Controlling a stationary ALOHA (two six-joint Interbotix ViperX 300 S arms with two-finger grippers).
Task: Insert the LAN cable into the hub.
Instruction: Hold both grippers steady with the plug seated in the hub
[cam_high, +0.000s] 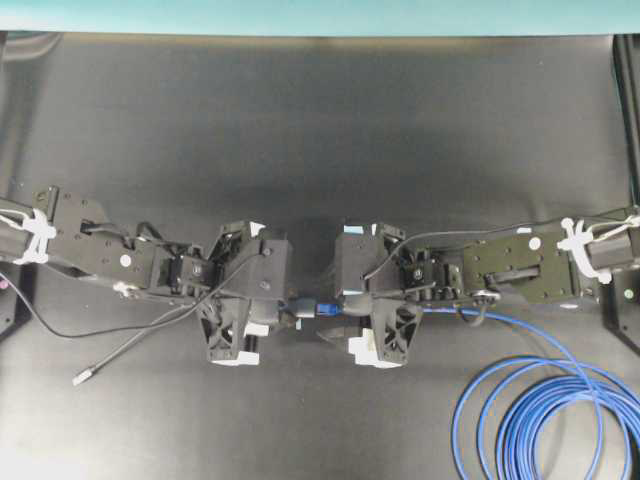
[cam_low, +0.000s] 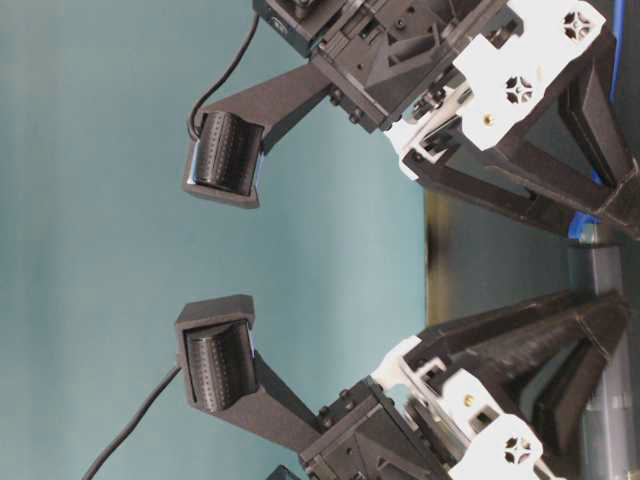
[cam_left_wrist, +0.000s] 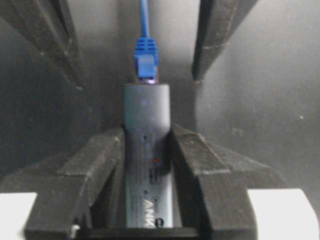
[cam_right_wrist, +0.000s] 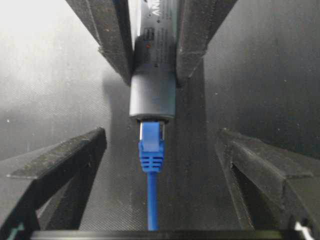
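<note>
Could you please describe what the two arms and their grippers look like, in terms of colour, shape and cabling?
Both arms are matte black, boxy segments. The left gripper and right gripper have long black tapering fingers on white plastic mounts. Thin black cables run along each arm, and white zip ties bundle them near the outer ends.

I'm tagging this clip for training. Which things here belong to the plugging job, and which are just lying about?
In the job:
hub, clamped in left gripper
LAN cable, plug in hub's end
right gripper, open around the cable

Lying about:
none; only the black table mat
</note>
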